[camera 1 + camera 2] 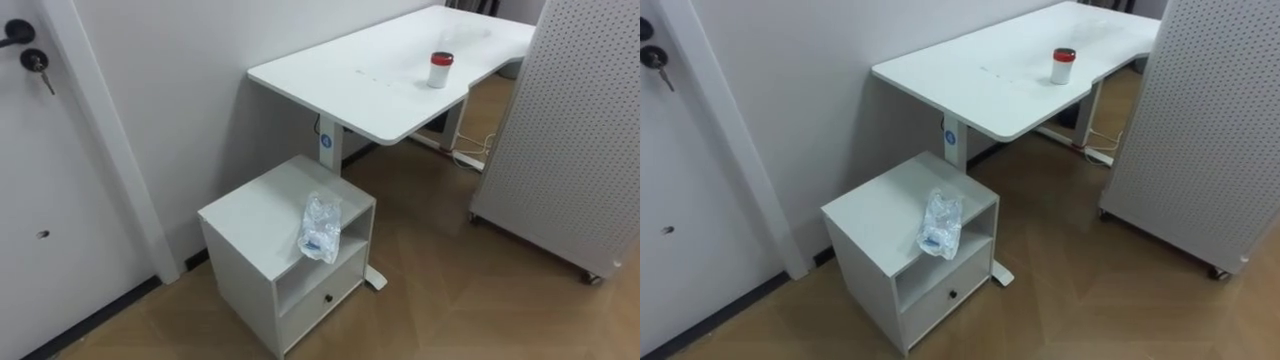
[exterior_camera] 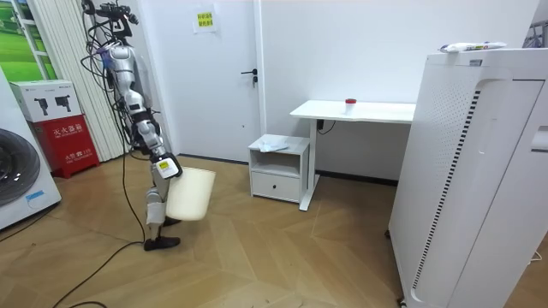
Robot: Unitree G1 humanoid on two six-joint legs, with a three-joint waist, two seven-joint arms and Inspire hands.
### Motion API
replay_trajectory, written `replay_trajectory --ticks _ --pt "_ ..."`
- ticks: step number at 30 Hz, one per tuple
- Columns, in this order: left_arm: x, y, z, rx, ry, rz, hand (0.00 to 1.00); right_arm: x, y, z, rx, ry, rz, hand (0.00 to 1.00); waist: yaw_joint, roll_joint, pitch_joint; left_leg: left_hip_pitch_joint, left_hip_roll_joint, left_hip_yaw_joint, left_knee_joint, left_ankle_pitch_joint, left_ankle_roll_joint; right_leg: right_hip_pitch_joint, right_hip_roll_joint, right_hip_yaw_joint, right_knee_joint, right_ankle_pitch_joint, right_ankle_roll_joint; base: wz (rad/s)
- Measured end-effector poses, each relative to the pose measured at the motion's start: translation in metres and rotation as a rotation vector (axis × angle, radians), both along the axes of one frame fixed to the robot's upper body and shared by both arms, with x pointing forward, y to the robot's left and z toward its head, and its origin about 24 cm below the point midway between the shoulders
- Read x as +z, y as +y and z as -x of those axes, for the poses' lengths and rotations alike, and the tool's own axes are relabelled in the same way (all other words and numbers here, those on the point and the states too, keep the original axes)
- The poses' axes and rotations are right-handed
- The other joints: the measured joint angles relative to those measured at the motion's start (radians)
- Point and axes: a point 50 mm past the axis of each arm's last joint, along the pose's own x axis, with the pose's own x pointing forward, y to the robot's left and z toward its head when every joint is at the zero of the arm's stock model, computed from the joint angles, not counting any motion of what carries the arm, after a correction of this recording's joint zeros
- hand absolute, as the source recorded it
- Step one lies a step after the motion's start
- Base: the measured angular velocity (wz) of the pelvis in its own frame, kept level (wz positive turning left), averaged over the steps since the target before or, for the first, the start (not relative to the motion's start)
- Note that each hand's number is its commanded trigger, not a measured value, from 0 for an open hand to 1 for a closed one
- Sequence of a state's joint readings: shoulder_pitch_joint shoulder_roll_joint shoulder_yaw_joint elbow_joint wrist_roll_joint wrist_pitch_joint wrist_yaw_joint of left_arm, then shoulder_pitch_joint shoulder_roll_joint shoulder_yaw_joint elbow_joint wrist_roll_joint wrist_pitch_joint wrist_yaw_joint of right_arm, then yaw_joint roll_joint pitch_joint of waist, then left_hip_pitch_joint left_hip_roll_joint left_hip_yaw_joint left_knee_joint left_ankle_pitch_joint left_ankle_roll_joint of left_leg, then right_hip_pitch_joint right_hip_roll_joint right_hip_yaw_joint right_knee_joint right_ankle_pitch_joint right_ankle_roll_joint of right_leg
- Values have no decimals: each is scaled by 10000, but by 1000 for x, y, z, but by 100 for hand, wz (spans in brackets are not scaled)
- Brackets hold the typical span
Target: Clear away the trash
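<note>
Two loose items were recorded ahead of the robot in the eye views. Item one, a crushed clear plastic bottle with a blue label (image 1: 321,228), lay on the top of a low white cabinet (image 1: 258,208), at its front edge, with the lower end hanging over the open shelf. Below that shelf we noted a closed drawer with a small dark knob (image 1: 327,297). Item two, a small white can with a red lid (image 1: 440,70), stood upright on a white rectangular desk (image 1: 350,85), towards the desk's far end and well apart from the bottle. The cabinet stood against the wall, partly under the desk's near end and just beside the desk's leg. A white door with a key in its lock (image 1: 36,64) was at the left, and a white perforated panel on castors (image 1: 580,130) was at the right, on a herringbone wooden floor (image 1: 450,300). In the room view we located the robot standing on this floor at the room view's left, facing the cabinet and well apart from it. Its right hand (image 2: 164,166) hung low in front of the body at the upper rim of a cream-white plastic bin (image 2: 190,195), which hung tilted clear of the floor. This hand was closed on the bin's rim.
</note>
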State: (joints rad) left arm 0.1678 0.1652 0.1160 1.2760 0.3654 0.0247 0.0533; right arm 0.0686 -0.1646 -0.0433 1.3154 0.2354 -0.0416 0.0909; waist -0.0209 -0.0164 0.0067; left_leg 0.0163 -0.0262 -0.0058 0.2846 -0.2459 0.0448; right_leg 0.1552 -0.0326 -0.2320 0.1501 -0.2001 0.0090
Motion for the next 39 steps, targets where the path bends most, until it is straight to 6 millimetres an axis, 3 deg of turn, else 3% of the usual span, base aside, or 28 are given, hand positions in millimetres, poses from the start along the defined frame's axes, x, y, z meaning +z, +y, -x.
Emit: replay_trajectory --ticks 3,5,9,10,11,12,13,15,16,17,18,19,20,21,23,25,27,29,30,32,33,34,35,36,37,38,39 --pt "0 0 0 -15 41 47 0 0 0 0 44 -7 14 100 28 48 9 -377 143 -9 917 -415 -42 -174 56 -156 592 -357 -57 11" --pt "0 1 1 11 203 107 0 1 -1 -2 94 -64 -12 100 26 48 13 -637 239 -6 1540 -777 -96 -374 72 -218 1227 -837 -139 13" --pt "0 1 5 60 315 101 0 1 -2 -2 4 -115 -63 100 21 9 -5 -775 389 259 2052 -947 -188 -490 36 -178 1631 -1319 -198 14" --pt "0 1 11 109 497 80 0 1 -3 0 -82 -91 -55 100 -8 -18 -7 -967 468 541 2458 -904 -256 -490 40 -187 1678 -1425 -301 30" --pt "0 2 11 111 559 43 0 1 -3 1 -168 -89 -60 100 -72 -73 12 -1450 584 996 3403 -667 -464 -488 6 -152 1749 -1508 -369 35" --pt "0 2 12 118 608 22 0 1 -3 -1 -180 -144 -65 100 -67 -119 29 -1820 647 1139 4062 -435 -473 -421 -12 -60 1758 -1543 -399 37" --pt "0 2 12 103 599 17 0 1 -4 3 -356 -86 -58 100 -38 -191 46 -2459 507 1195 4590 -324 -438 -245 -49 230 1781 -1661 -454 32" --pt "0 0 15 2 681 74 0 2 -9 8 -655 -4 17 100 74 -251 30 -3097 318 1205 3033 -141 -487 -257 -87 512 1821 -1850 -485 16" --pt "0 0 20 22 773 57 0 2 -11 9 -746 65 35 100 259 -250 24 -3458 301 1188 1747 447 -562 -226 -92 706 1841 -1963 -463 -33" --pt "1 1 27 98 915 25 0 2 -11 11 -724 162 25 100 474 -236 29 -3626 317 1177 980 1292 -513 -132 -135 915 1771 -2042 -397 -46" --pt "1 0 30 139 975 32 0 2 -11 11 -701 179 30 100 534 -247 22 -3645 321 1178 716 1688 -480 -70 -182 951 1743 -2063 -318 -46" --pt "1 0 32 220 980 54 0 2 -12 11 -642 207 88 100 532 -263 -1 -3600 288 1228 703 2276 -212 14 -265 943 1708 -2166 -193 -30" --pt "1 0 29 312 783 64 0 2 -12 14 -664 313 165 100 541 -353 -87 -3605 279 1480 959 2300 42 128 -390 945 1592 -2205 -103 -29" --pt "1 0 27 318 681 73 0 2 -12 13 -605 318 177 100 560 -382 -76 -3588 255 1576 1092 2220 11 183 -421 938 1549 -2198 -55 -36" --pt "1 1 16 299 213 95 0 3 -12 8 -163 178 288 100 536 -429 -8 -3607 350 1982 1955 1538 91 544 -608 935 1247 -2054 238 -37" --pt "2 3 0 310 -282 81 0 3 -11 3 71 48 377 100 498 -431 23 -3714 352 2256 2633 956 158 757 -760 946 1281 -2059 247 -16" --pt "2 4 -16 235 -819 10 0 4 -13 4 69 51 471 100 476 -416 -6 -3539 359 2586 2778 513 257 625 -956 866 2001 -2129 373 -2" --pt "4 4 -37 34 -1434 -73 0 6 -15 -5 92 -162 768 100 571 -492 2 -3103 148 2834 2567 194 422 -185 -1616 584 4237 -2119 562 -13" --pt "4 4 -40 34 -1550 -133 0 6 -16 -8 134 -263 797 100 561 -519 3 -2980 79 2910 2545 108 458 -396 -1763 459 4851 -2012 721 -15" --pt "7 6 -55 145 -2083 -390 0 9 -15 -20 504 -613 882 100 576 -499 5 -2664 -26 2990 2652 -292 563 -1006 -2187 306 6571 -1069 759 3" --pt "8 6 -59 170 -2212 -448 0 9 -14 -23 645 -687 882 100 568 -474 0 -2578 -28 2989 2607 -357 599 -1131 -2238 257 6841 -729 713 7" --pt "9 6 -65 176 -2420 -529 0 9 -12 -24 810 -736 865 100 547 -445 -13 -2366 -26 2934 2377 -423 647 -1389 -2288 165 7296 57 625 6" --pt "10 6 -70 -63 -2615 -597 0 9 -10 -27 836 -848 771 100 570 -296 -63 -2142 -16 2794 2038 -427 661 -1681 -2271 90 7626 484 501 0" --pt "11 7 -72 -104 -2737 -624 0 9 -9 -31 866 -933 743 100 586 -305 -58 -2053 -8 2774 1881 -421 657 -1966 -2259 63 7823 238 496 -9" --pt "12 8 -74 -113 -2904 -712 0 11 -9 -39 909 -1190 741 100 615 -279 -4 -1897 85 2788 1643 -411 644 -2608 -2170 66 8060 -446 441 -9" --pt "13 7 -76 -289 -2997 -754 0 12 -9 -44 855 -1428 753 100 599 -199 46 -1702 202 2771 1433 -418 631 -3171 -1922 10 7810 -859 395 -4" --pt "13 6 -77 -310 -3056 -719 0 13 -9 -46 830 -1526 756 100 588 -169 62 -1593 242 2749 1319 -420 619 -3427 -1791 14 7537 -989 371 10"
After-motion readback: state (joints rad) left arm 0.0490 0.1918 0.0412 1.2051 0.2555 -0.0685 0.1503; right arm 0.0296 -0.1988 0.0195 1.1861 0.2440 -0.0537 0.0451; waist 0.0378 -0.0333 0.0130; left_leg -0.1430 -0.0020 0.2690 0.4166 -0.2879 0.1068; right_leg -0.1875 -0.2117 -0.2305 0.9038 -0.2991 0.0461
